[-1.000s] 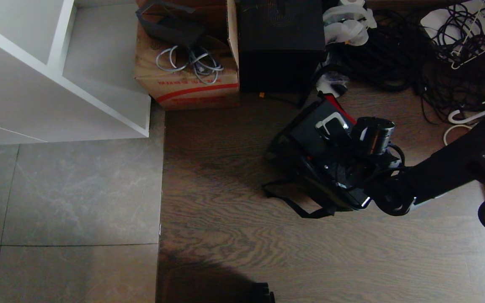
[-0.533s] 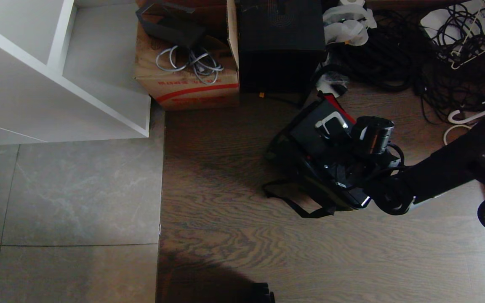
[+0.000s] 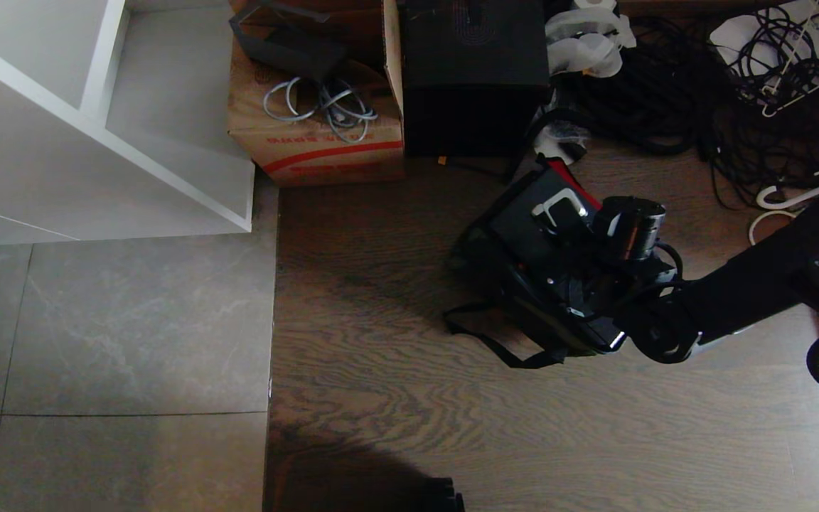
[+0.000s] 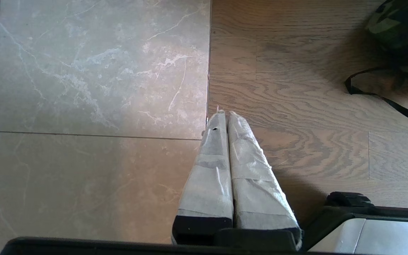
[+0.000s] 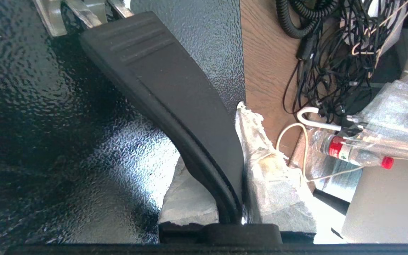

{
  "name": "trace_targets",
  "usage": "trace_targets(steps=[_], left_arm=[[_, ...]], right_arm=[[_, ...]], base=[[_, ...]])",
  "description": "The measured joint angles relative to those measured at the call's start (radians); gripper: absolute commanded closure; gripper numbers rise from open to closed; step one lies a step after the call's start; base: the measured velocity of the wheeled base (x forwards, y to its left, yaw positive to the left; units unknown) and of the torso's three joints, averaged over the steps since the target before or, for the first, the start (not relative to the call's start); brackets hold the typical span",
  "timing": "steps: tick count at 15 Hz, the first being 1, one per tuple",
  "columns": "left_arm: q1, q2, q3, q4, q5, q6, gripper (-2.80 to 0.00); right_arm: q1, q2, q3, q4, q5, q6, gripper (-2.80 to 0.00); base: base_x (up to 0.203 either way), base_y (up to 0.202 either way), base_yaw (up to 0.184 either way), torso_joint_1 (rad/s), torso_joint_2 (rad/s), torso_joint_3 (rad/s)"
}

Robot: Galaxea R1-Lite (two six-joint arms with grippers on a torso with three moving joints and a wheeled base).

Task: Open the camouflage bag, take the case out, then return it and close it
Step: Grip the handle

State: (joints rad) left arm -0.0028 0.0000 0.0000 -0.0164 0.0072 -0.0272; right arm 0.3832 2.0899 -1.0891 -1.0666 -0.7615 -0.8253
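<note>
1. the right gripper (image 5: 230, 177) is clenched on the black handle bar (image 5: 161, 88) of the case (image 5: 41, 117); in the right wrist view its two cloth-wrapped fingers (image 5: 271, 184) press the bar from either side

2. in the head view the right gripper (image 3: 580, 284) sits at about 3 o'clock of the frame, its arm reaching in from the right edge, and the case (image 3: 534, 224) slants up toward 11 o'clock from it, with one silver end bracket (image 3: 559, 206) of the handle showing just beyond the wrist

3. the case rests in the open camouflage bag (image 3: 495, 277), which lies on the wooden floor (image 3: 395, 370); a strip of red lining (image 3: 569, 181) shows at the case's 1 o'clock edge, and the bag's black strap (image 3: 502, 348) loops out on the floor toward 7 o'clock

4. the left gripper (image 4: 225, 117) is squeezed together on nothing, its wrapped fingertips touching, and hangs over the seam between the grey tiles (image 4: 83, 88) and the wood; the camouflage bag (image 4: 398, 28) shows well apart from it

5. at 12 o'clock of the bag stands a plain black box (image 3: 473, 78), with a brown cardboard carton (image 3: 317, 135) touching it at its 9 o'clock side and grey cables (image 3: 324, 107) coiled on the carton

6. a tangle of black cords (image 3: 701, 99) fills the 1 o'clock corner, and a white shelf unit (image 3: 97, 128) takes the 10 o'clock corner
</note>
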Motion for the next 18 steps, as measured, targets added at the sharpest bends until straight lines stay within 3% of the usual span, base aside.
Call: trace_targets(steps=[18], left_arm=[[-0.002,0.0,0.0,0.0,0.0,-0.001,0.0]], right_arm=[[0.001,-0.006,0.002,0.001,0.003,0.0,0.0]], base=[[0.0,-0.004,0.0,0.0,0.0,0.0]])
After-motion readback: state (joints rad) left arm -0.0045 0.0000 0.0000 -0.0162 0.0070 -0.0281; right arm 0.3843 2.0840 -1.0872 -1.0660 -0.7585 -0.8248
